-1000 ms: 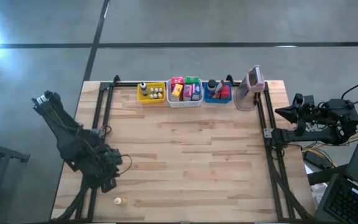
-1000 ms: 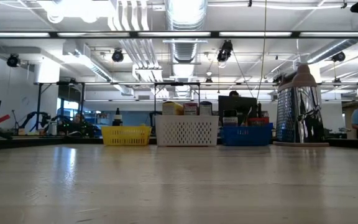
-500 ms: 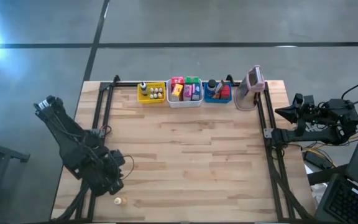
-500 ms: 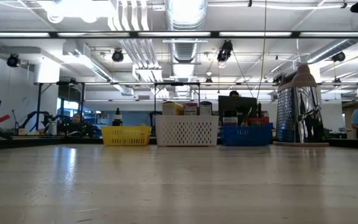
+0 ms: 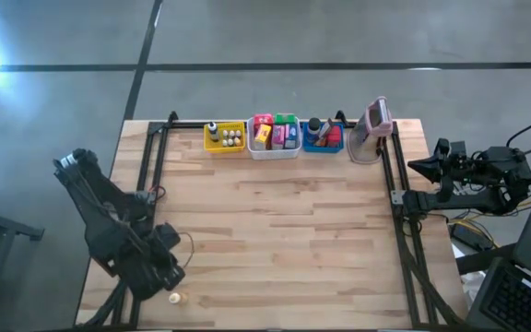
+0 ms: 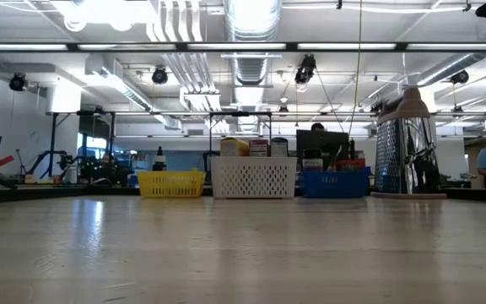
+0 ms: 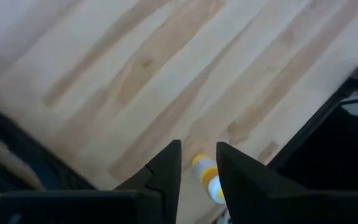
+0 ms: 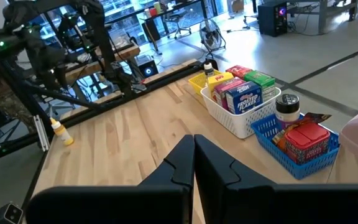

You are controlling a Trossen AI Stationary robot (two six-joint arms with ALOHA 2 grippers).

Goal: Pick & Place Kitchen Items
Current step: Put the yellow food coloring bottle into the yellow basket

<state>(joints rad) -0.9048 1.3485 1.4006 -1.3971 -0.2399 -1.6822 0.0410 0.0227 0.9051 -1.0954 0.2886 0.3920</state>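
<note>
Small whitish bottle (image 5: 175,298) with orange-yellow cap standing upright on the wooden surface (image 5: 284,231), left hand (image 7: 197,163) just above it, fingers slightly apart, right hand (image 8: 194,146) together, off the surface's edge.

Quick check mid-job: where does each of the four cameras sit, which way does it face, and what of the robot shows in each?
High: overhead, straight down on the table; both arms show, left pincer near the small bottle, right arm parked off the right edge.
Low: table height, level toward the yellow bin, white bin, blue bin and the room; tip of the right pincer in the top right corner.
Left wrist: looks down past its parted fingers at the bottle.
Right wrist: looks across the table past its shut right pincer.
Shared: high, left wrist and right wrist all show the bottle.
</note>
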